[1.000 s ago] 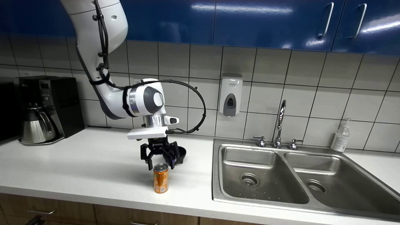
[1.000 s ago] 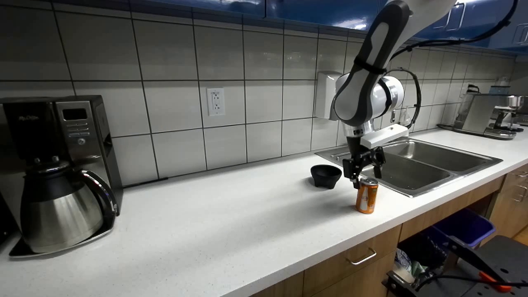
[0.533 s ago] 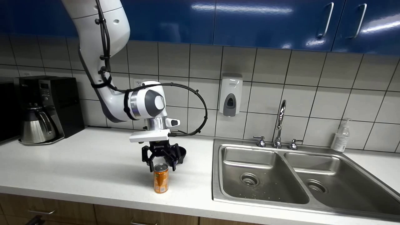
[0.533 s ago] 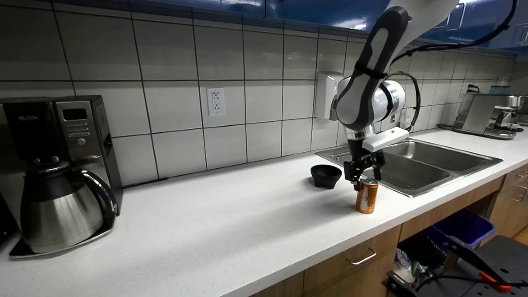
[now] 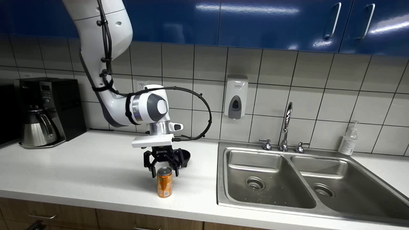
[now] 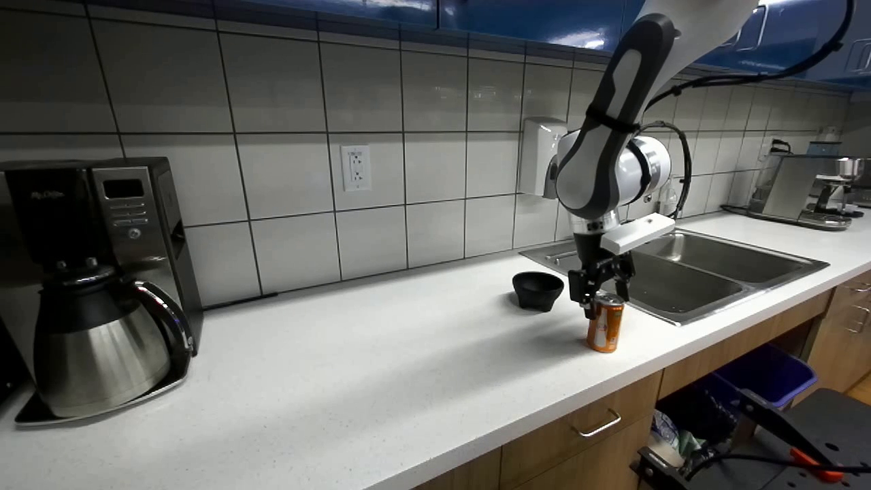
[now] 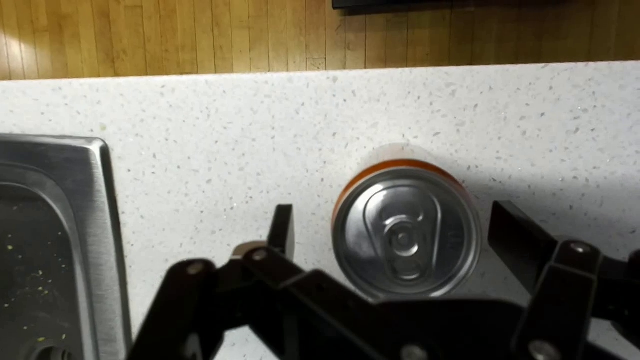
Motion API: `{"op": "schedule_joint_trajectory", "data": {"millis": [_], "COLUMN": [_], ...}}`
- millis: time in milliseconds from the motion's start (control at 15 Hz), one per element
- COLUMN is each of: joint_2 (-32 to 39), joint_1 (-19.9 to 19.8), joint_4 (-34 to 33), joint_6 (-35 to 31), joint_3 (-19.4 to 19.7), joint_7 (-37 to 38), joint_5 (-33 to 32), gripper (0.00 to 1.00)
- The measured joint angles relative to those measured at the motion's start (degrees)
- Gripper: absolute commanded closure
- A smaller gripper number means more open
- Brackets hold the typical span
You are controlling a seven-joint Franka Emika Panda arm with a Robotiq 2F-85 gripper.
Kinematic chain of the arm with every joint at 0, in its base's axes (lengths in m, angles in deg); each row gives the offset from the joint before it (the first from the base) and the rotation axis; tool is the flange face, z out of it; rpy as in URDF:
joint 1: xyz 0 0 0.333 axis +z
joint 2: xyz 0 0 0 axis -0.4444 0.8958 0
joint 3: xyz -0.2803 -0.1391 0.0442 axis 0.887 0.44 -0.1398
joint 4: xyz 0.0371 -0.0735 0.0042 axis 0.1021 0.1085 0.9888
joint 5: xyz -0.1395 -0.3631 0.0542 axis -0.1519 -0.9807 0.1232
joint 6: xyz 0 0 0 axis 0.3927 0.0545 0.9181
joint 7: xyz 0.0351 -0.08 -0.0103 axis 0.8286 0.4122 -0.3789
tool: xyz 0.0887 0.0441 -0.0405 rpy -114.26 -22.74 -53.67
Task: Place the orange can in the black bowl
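Plainly, the hand [image 7: 393, 224] hung unclenched over the upright orange can [image 5: 165, 184], spread wide presumably to straddle it, then lift it toward the black bowl [image 6: 537, 292].

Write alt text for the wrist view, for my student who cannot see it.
An orange drink can stands upright, its silver lid seen from above, on a speckled white countertop. The open black gripper flanks it with a gap showing on each side. Part of a steel sink shows at left, wooden floor along the top.
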Motion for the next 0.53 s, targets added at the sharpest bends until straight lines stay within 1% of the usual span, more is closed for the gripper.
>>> {"op": "schedule_joint_trajectory", "data": {"millis": [267,333,400,533], "joint_2": [0.15,0.19,0.24,0.30], "joint_1": [0.00,0.00,0.00,0.00], "joint_4": [0.89,1.07,1.23,1.48], "joint_6": [-1.09,-1.32,-1.44,-1.76], "joint_3": [0.00,0.00,0.00,0.00], "joint_7": [-0.08,-0.08,-0.08,-0.10], "joint_5": [0.00,0.00,0.00,0.00], "gripper": [0.00,0.25,0.26,0.42]}}
